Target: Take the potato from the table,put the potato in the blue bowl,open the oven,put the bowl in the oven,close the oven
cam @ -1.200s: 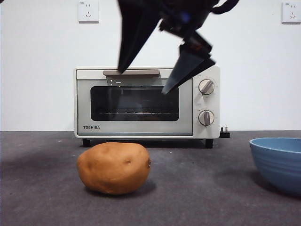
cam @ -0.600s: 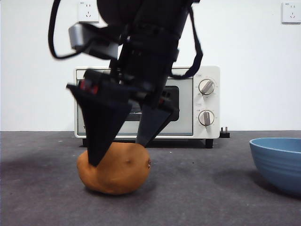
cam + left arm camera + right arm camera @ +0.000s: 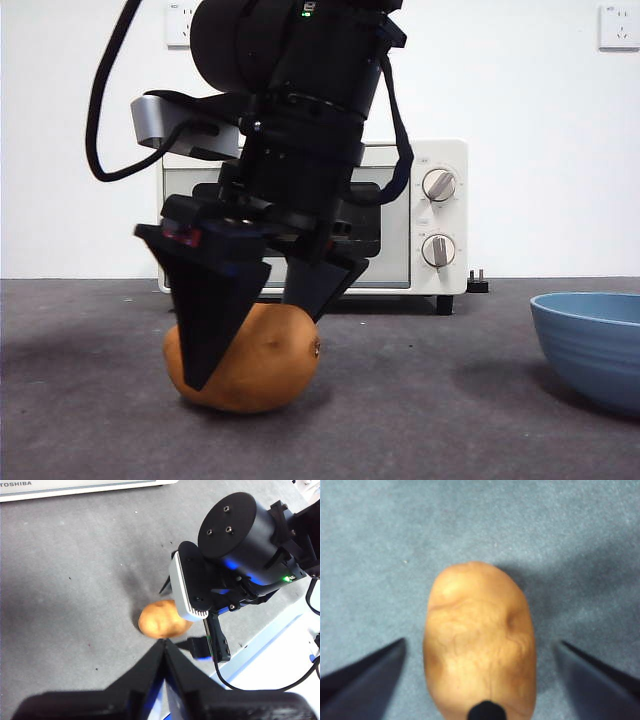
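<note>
We note the bench [image 3: 480, 420] as matt dark grey, finely speckled. The potato [image 3: 265, 365] has smooth, dull orange-brown skin with faint wrinkles. The blue bowl [image 3: 592, 345] looks smooth, faintly ridged. The oven [image 3: 440, 160] is cream with semi-gloss casing. The right gripper [image 3: 255, 335] has matt black jaws.

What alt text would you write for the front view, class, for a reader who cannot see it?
The right gripper has its open jaws down on either side of the potato, which lies on the grey table. Behind stands the closed white oven, and the blue bowl sits empty at the right edge.
</note>
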Controlling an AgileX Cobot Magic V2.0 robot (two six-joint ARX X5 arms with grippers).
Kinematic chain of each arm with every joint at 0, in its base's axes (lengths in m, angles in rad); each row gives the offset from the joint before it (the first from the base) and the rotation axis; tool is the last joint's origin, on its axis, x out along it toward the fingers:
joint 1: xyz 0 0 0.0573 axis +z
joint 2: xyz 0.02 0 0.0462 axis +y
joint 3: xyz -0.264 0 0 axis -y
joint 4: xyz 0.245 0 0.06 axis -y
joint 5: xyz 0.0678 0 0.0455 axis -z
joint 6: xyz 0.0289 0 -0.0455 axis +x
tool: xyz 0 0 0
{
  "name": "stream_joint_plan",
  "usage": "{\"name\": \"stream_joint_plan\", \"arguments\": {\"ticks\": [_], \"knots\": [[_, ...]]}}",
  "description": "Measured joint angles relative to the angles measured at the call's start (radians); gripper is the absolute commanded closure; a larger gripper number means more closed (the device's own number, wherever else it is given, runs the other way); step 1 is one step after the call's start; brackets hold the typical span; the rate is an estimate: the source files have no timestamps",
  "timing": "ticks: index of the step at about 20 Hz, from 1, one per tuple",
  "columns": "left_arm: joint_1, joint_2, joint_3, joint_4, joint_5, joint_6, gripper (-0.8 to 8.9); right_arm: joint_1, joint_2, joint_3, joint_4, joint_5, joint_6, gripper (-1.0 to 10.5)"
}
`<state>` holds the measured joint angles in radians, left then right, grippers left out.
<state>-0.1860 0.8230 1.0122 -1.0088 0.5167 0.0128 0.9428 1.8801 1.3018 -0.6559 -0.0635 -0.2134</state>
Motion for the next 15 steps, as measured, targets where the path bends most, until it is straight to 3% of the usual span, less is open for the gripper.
{"name": "stream_joint_plan", "arguments": {"ticks": [4, 11, 15], "knots": [[0.000, 0.002, 0.000, 0.000, 0.000, 0.003, 8.18, 0.009, 0.000, 0.011, -0.026, -0.007, 0.036, 9.6], [0.000, 0.005, 0.000, 0.000, 0.000, 0.017, 8.18, 0.008, 0.001, 0.328, -0.542, 0.114, 0.158, 9.5], [0.000, 0.031, 0.000, 0.000, 0.000, 0.022, 8.18, 0.008, -0.009, 0.398, -0.688, 0.146, 0.203, 9.5]]}}
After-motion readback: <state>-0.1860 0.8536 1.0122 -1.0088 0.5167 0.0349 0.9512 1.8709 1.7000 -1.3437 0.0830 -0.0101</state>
